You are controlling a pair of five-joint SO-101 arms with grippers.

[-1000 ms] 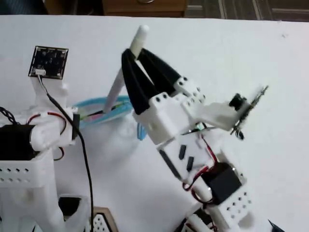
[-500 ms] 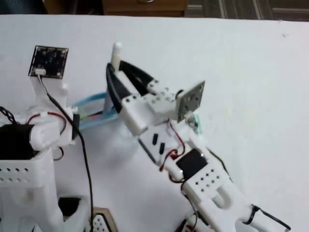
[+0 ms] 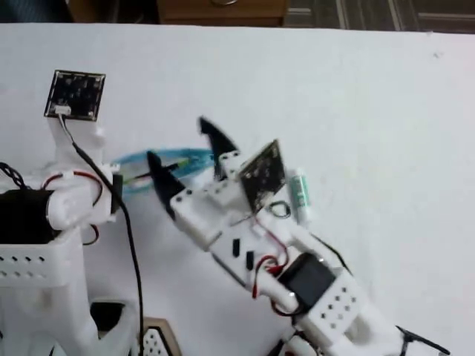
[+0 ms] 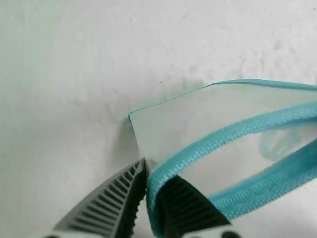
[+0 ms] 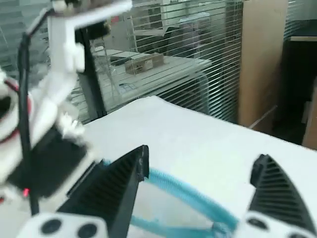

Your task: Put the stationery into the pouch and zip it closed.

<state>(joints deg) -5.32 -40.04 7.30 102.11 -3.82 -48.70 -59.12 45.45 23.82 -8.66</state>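
A clear pouch (image 3: 141,165) with a teal zipper lies left of centre on the white table. Its mouth is open, and coloured items show faintly inside. My left gripper (image 4: 145,167) is shut on the pouch's zipper edge (image 4: 208,148) at one end. My right gripper (image 3: 176,139) hangs open just over the pouch mouth, with nothing between its black fingers (image 5: 116,186). The teal zipper (image 5: 190,198) runs under them. A small white and green tube (image 3: 299,195) lies on the table beside the right arm.
The left arm (image 3: 52,215) fills the near left side, its camera board (image 3: 76,94) raised above it. The table's far edge (image 3: 297,27) borders wooden furniture. Bare white tabletop spreads to the right and behind the pouch.
My right gripper came down and left to the pouch mouth with a white pen, then opened. The pen is gone from its fingers. The left arm kept still.
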